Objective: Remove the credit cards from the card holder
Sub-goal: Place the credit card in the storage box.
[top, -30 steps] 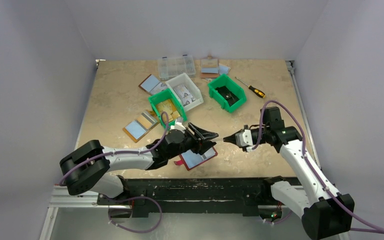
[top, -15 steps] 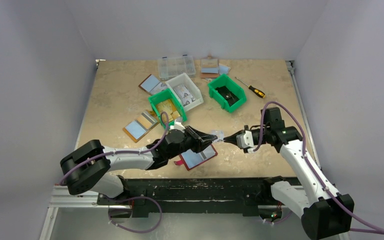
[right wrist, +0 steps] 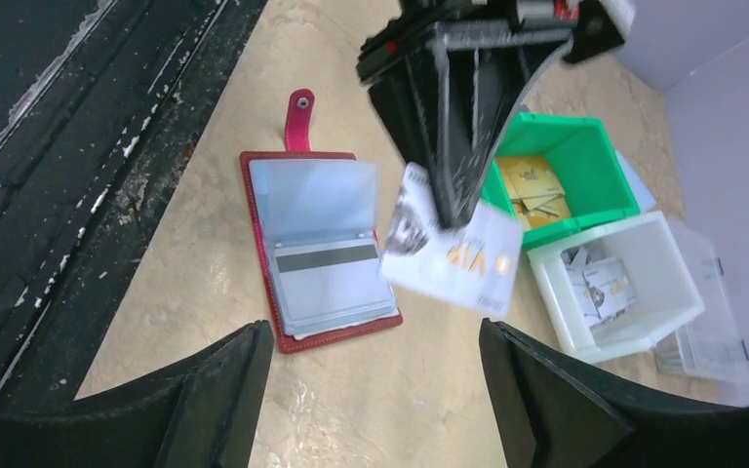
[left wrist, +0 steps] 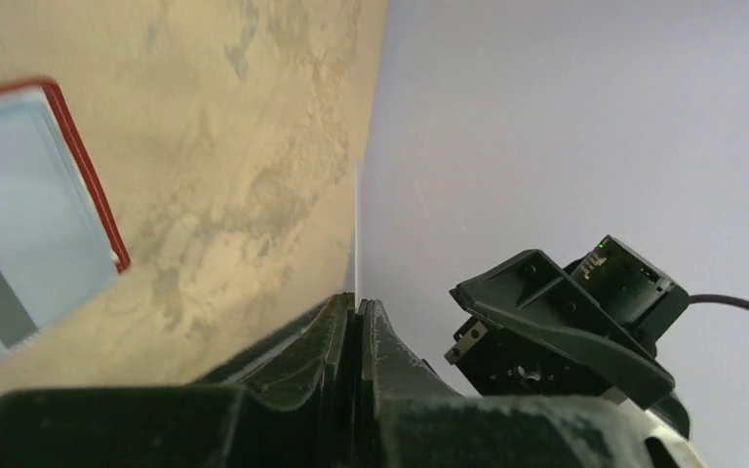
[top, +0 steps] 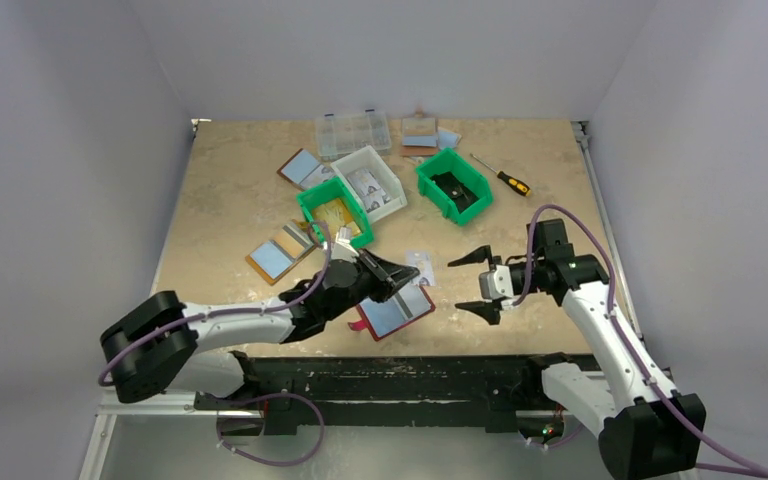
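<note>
The card holder (top: 397,312) lies open on the table near the front edge, red-rimmed, with a red tab (right wrist: 298,105). One credit card with a dark band (right wrist: 324,259) sits in its lower panel. My left gripper (top: 408,280) hangs just above the holder, shut on a white credit card (right wrist: 453,255), which is clear of the holder and shows edge-on in the left wrist view (left wrist: 356,234). To the right, my right gripper (top: 462,285) stands wide open with nothing between its fingers (right wrist: 210,390).
Behind the holder stand a green bin (top: 335,210) of yellowish cards, a white bin (top: 370,182) of pale cards and another green bin (top: 452,185). Tan-rimmed bifolds (top: 282,252), a clear organizer (top: 352,130) and a screwdriver (top: 500,177) lie farther back.
The left gripper closed on the card that the right gripper held out. The right gripper opened, let the card go and drew back right. The left gripper pulled slightly left with the card.
</note>
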{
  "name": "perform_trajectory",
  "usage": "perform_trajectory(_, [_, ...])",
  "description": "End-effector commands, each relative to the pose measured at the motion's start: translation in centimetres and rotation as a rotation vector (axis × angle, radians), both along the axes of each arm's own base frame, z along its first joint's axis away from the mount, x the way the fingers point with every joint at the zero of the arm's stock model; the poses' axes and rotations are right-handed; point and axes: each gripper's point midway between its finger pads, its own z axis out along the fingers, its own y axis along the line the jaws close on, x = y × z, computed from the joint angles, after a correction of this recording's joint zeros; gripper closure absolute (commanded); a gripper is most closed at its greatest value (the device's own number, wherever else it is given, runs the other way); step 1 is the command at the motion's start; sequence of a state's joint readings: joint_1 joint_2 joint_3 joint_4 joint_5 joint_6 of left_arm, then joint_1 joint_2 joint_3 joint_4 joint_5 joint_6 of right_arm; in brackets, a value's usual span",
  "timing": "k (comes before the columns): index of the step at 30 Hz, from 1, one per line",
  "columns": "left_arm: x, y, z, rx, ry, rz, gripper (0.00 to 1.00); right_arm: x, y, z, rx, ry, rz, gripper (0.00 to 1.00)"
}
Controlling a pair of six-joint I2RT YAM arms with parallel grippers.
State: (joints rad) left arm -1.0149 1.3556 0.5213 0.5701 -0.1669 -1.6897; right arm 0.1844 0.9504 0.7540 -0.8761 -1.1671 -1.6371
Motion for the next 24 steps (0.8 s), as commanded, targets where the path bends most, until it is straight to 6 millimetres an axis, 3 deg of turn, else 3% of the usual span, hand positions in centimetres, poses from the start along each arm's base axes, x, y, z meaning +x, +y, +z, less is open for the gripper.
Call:
perform_trajectory(1, [2.1,3.8,1.6,0.237,-0.324,0.047,1.00,0.3,-0.2,2.1,0.049,0.070,-0.055,0.14])
perform_trajectory(5, [3.2,6.8,3.8,0.347,-0.602,0.024,1.00,0.7,-0.4,2.3,0.053,0.123,-0.088,0.13])
perform_trajectory(10, [9.0,12.7,3.7,0.399,-0.581,0.149,1.00,0.8,-0.5,2.3,0.055,0.122,-0.096,0.13])
perform_trajectory(17, [16.3,11.6,3.9,0.463,-0.548,0.116,1.00,1.0,-0.6,2.1,0.055,0.129,-0.106,0.12])
perform_trajectory(24, [22.9,11.0,-0.3,0.613,-0.319,0.164,1.00,1.1,-0.8,2.0,0.060,0.127,-0.117,0.12])
